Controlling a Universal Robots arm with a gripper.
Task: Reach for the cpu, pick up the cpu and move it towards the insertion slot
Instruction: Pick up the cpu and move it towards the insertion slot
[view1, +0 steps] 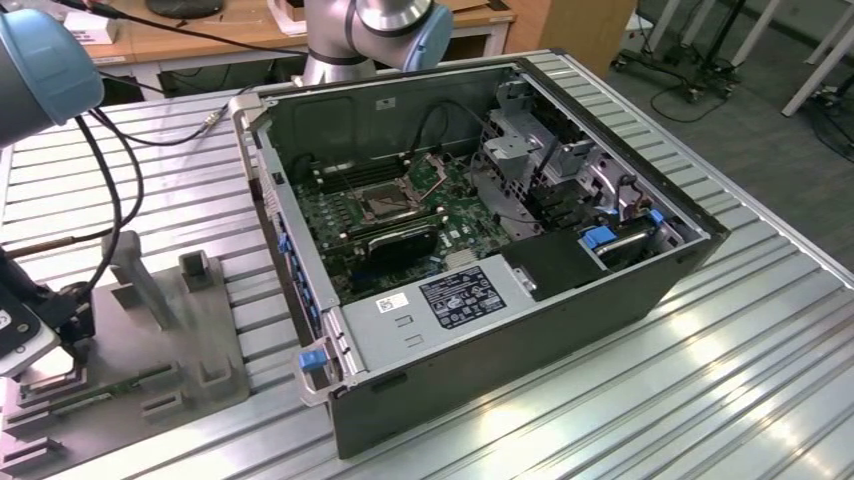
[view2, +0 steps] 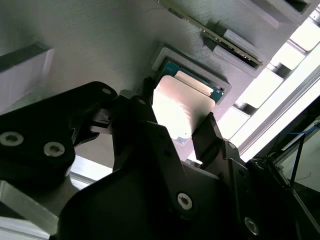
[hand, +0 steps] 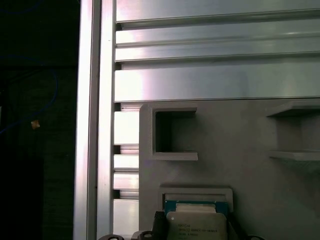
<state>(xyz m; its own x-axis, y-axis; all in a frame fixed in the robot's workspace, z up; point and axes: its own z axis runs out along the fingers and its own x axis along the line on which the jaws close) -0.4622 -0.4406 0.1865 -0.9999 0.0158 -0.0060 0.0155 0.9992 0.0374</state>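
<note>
One flat silvery cpu (view2: 176, 111), matte grey fixture (view2: 100, 45), black end effector (view2: 178, 104)

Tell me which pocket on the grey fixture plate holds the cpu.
The raised-frame pocket at the gripper holds the cpu; the square pocket beyond it sits empty.

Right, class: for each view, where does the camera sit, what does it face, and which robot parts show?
Exterior view: off the arm, high, looking down on the open computer case and grey plate; arm shows.
Second wrist view: on the wrist, facing the chip; the gripper shows.
First wrist view: on the wrist, facing plate, chip and table; a bit of gripper shows.
Shared: both wrist views show the chip on the plate.
</note>
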